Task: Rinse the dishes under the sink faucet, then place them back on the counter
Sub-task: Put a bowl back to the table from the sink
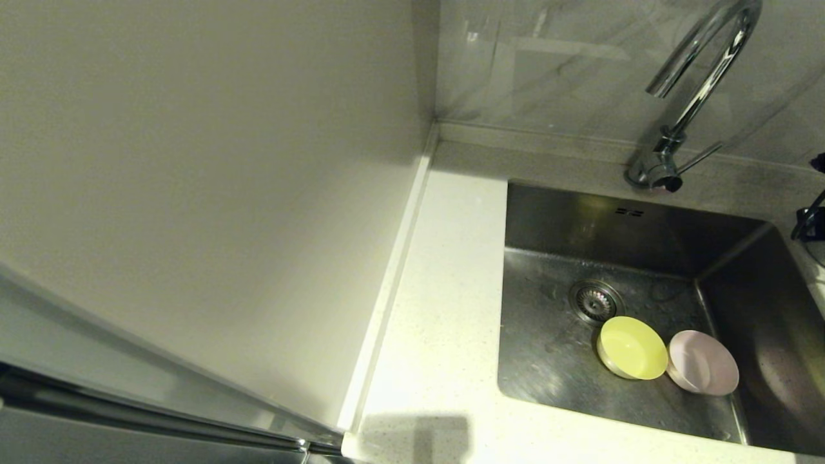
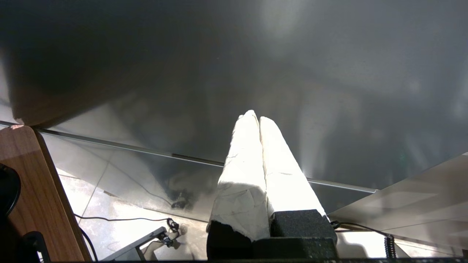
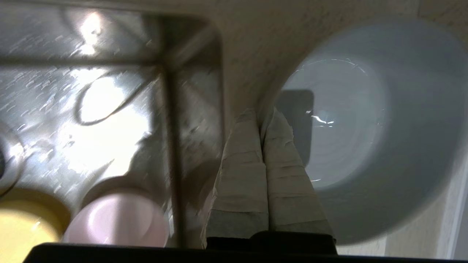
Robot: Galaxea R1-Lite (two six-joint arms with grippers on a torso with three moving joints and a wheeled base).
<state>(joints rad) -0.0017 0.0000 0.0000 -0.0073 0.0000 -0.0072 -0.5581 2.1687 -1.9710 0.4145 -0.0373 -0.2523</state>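
— Right gripper (image 3: 260, 116), what's it doing? 
— Clenched, its fingers pinching the rim of the pale grey-blue bowl (image 3: 365, 131), which sits mouth-up over the white counter (image 3: 248, 54) just beside the sink's (image 1: 535, 219) edge.
— And inside the basin?
— Two bowls near the drain strainer (image 1: 595, 300): the yellow-green bowl (image 1: 633, 348) and the pink bowl (image 1: 702, 362), touching, both sitting flat, mouths facing up.
— The faucet (image 1: 696, 96)?
— Its gooseneck arches over the sink.
— Left gripper (image 2: 259, 118)?
— Parked away from the sink, fingers pressed together on nothing.

left gripper (image 2: 259, 120) white-taped fingers, black base, right gripper (image 3: 265, 115) alike
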